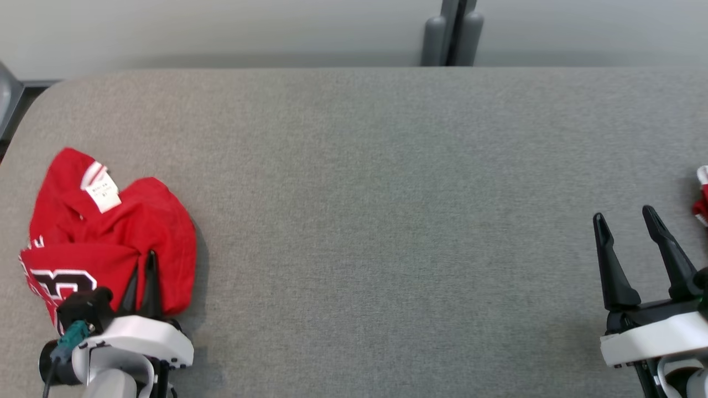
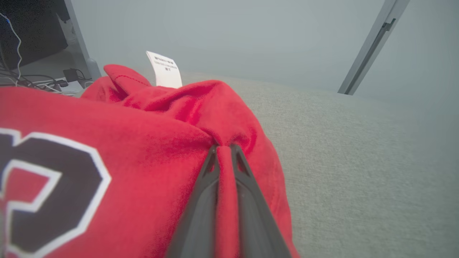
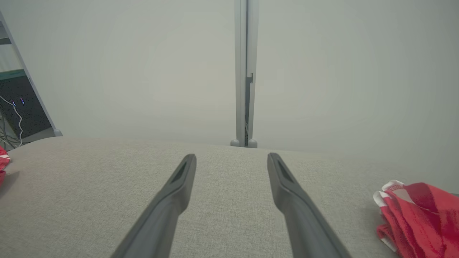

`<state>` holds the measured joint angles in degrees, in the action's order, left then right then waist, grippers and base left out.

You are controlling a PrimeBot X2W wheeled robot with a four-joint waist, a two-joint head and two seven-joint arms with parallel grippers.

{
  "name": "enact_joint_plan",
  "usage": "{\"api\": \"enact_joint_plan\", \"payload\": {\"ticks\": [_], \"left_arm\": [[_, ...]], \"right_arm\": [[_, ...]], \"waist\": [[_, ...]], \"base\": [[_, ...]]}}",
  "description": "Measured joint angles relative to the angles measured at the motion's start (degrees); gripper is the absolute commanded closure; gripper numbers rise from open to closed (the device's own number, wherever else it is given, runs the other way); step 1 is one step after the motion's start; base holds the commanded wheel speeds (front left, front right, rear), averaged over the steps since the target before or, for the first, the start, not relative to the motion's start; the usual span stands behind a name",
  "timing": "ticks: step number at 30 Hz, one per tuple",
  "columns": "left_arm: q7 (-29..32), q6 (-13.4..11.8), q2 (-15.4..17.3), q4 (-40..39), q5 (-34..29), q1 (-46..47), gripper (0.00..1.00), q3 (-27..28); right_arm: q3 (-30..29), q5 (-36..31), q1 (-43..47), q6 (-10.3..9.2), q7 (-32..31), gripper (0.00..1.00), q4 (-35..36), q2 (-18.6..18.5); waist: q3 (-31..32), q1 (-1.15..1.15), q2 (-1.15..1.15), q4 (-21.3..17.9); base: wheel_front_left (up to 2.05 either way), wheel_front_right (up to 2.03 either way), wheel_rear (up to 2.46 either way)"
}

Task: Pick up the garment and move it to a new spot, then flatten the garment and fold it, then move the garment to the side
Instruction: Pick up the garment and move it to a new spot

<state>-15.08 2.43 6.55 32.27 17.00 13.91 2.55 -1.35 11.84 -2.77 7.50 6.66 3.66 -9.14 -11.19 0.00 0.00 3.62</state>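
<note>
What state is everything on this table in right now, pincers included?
red jersey, crumpled in a heap at the left of the grey table.
white tag, standing up from the jersey.
left pincer, shut on a fold of the red jersey.
right pincer, open, holding nothing.
second red garment, bunched at the table's right edge, untouched.

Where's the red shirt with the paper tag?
In the head view, the red shirt lies crumpled at the left of the grey table, a fold pinched by the left gripper.
</note>
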Motion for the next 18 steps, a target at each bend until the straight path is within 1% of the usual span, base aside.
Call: {"api": "enact_joint_plan", "payload": {"ticks": [5,11,16,18], "left_arm": [[0.0,-0.5,-0.5,-4.8,-0.9,-4.8,1.0,-1.5],[2.2,-1.5,-1.5,-11.8,-1.3,-8.9,1.0,-3.3],[4.7,-1.4,-1.8,-16.7,-1.9,-10.0,1.0,-6.2],[5.7,-0.9,-1.9,-18.1,-2.4,-9.8,1.0,-7.5]], "right_arm": [[0.1,0.8,1.2,0.0,0.8,0.0,-1.2,0.5],[0.4,1.5,2.1,0.0,1.0,0.0,-2.3,1.1],[0.5,1.8,2.2,-0.01,1.5,0.0,-2.7,1.4],[0.5,1.9,2.2,0.0,1.5,0.0,-2.8,1.5]], "waist": [[3.1,0.0,0.0,-2.2],[5.1,0.0,0.0,-5.0],[5.3,0.0,0.0,-7.1],[5.0,0.0,0.0,-7.9]], "base": [[0.0,0.0,0.0],[0.0,0.0,0.0],[0.0,0.0,0.0],[0.0,0.0,0.0]]}}
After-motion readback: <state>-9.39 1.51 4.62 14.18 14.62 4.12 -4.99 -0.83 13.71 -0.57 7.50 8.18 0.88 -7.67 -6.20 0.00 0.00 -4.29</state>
